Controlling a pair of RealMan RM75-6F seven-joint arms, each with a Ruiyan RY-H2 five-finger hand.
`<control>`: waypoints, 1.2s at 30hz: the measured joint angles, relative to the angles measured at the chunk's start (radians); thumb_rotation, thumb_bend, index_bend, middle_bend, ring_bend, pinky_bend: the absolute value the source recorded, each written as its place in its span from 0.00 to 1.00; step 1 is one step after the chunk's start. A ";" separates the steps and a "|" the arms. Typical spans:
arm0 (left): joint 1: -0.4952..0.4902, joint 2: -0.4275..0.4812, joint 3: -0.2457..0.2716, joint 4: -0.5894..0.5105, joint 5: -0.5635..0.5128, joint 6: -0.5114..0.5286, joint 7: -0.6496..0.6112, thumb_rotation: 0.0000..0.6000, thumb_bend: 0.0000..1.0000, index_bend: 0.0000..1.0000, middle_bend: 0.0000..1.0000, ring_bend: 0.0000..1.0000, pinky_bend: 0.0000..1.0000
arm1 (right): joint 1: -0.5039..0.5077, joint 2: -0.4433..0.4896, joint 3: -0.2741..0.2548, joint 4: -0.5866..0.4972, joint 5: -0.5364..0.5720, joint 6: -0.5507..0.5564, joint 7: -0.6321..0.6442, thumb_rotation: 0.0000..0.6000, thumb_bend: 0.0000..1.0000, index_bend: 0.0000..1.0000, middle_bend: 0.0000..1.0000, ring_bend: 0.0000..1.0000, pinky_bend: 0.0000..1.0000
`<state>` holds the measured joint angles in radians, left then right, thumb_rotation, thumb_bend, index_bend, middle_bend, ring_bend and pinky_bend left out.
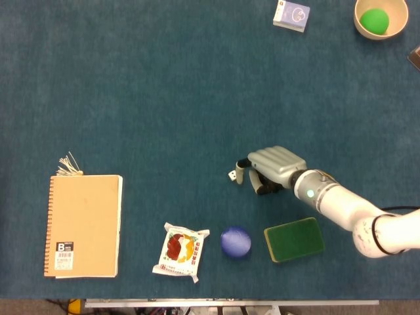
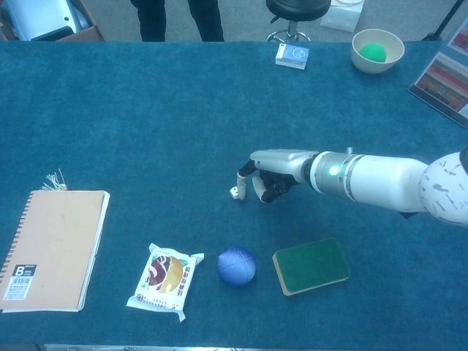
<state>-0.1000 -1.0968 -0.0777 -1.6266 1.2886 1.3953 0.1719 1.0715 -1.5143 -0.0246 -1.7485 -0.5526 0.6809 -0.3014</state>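
My right hand (image 1: 272, 167) (image 2: 272, 174) hovers over the middle of the blue table (image 1: 164, 98), palm down, fingers bent downward and apart, with nothing in them. One fingertip (image 1: 231, 175) points down toward the cloth. Nearest to it is a small white die; closer to the front edge are a blue ball (image 1: 235, 241) (image 2: 236, 265) and a green sponge (image 1: 294, 239) (image 2: 311, 265). My left hand shows in neither view.
A snack packet (image 1: 181, 251) lies left of the ball. A tan spiral notebook (image 1: 84, 225) sits at the front left. At the far right stand a small card box (image 1: 291, 14) and a bowl (image 1: 392, 31) holding a green ball (image 1: 375, 20).
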 measured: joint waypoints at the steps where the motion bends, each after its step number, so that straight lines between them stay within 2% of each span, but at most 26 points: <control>1: 0.000 0.000 0.000 0.000 0.000 0.000 0.000 1.00 0.38 0.44 0.34 0.10 0.15 | 0.002 0.000 -0.003 0.001 0.004 0.000 -0.001 1.00 1.00 0.41 1.00 1.00 1.00; 21: 0.001 0.003 0.001 -0.006 0.003 0.003 -0.002 1.00 0.38 0.44 0.34 0.10 0.15 | -0.004 -0.028 -0.022 0.045 -0.013 -0.002 0.021 1.00 1.00 0.41 1.00 1.00 1.00; 30: 0.001 0.003 0.002 -0.005 0.002 0.000 0.001 1.00 0.38 0.44 0.34 0.10 0.15 | -0.015 -0.034 -0.016 0.059 -0.034 0.005 0.034 1.00 1.00 0.36 1.00 1.00 1.00; 36: 0.001 0.003 0.003 -0.006 0.003 0.000 0.001 1.00 0.38 0.43 0.34 0.10 0.15 | -0.020 -0.046 -0.010 0.077 -0.042 -0.004 0.044 1.00 1.00 0.35 1.00 1.00 1.00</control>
<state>-0.0991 -1.0939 -0.0746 -1.6328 1.2912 1.3952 0.1726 1.0517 -1.5599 -0.0345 -1.6716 -0.5945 0.6773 -0.2572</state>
